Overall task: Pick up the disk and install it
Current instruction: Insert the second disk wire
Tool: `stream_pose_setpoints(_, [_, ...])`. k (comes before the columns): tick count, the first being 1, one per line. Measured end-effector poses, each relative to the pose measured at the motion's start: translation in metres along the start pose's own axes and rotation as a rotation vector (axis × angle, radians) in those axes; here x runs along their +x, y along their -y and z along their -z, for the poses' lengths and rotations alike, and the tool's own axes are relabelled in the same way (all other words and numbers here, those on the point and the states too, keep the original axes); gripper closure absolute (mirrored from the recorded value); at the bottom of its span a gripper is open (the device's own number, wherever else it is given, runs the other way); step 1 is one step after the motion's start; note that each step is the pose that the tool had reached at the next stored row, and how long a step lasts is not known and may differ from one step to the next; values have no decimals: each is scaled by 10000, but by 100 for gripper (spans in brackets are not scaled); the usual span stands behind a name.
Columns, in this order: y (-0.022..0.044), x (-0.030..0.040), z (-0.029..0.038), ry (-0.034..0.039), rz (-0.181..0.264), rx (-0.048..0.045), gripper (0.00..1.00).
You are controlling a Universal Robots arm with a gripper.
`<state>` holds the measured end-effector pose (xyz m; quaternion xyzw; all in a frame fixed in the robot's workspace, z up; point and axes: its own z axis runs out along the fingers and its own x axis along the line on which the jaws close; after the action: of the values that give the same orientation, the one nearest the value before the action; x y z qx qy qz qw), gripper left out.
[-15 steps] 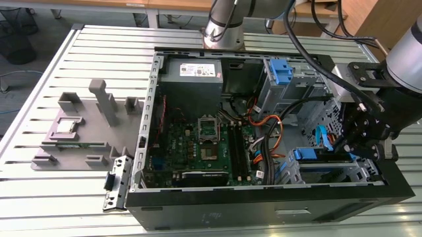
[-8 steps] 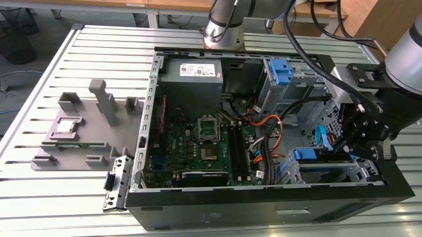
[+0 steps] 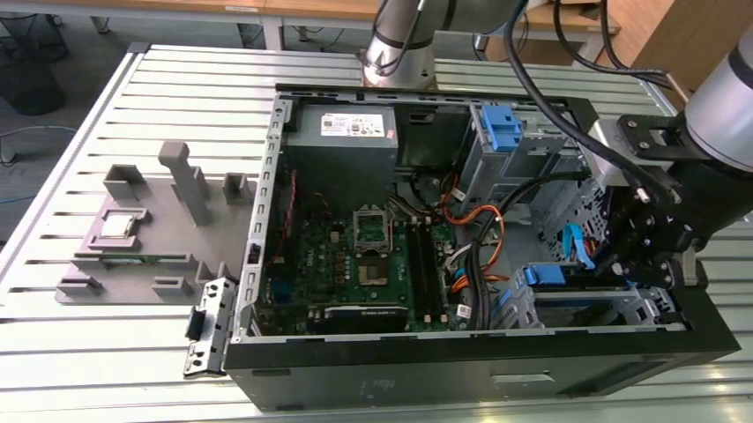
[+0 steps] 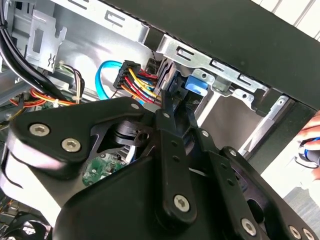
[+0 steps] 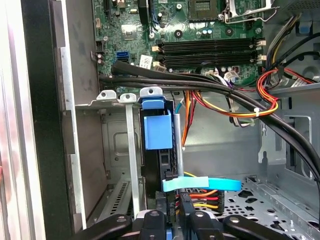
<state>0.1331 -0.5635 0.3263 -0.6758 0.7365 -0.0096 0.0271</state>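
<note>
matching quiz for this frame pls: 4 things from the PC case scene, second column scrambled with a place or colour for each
Things:
1. disk
2. gripper
3. grey fixture block
4. power supply

Descriptions:
A. on the slatted table, outside the case, at the exterior view's left
B. grey box with a white sticker, in a far corner of the case
C. standing on edge in a metal bay, blue rail showing
D. black linkage right at the drive bay, by the flat blue cable

Pairs: 1-C, 2-D, 3-A, 4-B
</note>
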Motion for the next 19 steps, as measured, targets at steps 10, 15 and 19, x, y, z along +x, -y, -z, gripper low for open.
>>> stream_pose_setpoints(10, [6, -3, 104, -7, 1, 0, 75])
stream_pose_setpoints(15, [12, -6, 227, -7, 1, 0, 75])
stream_pose_setpoints(19, [16, -8, 304, -8, 1, 0, 75])
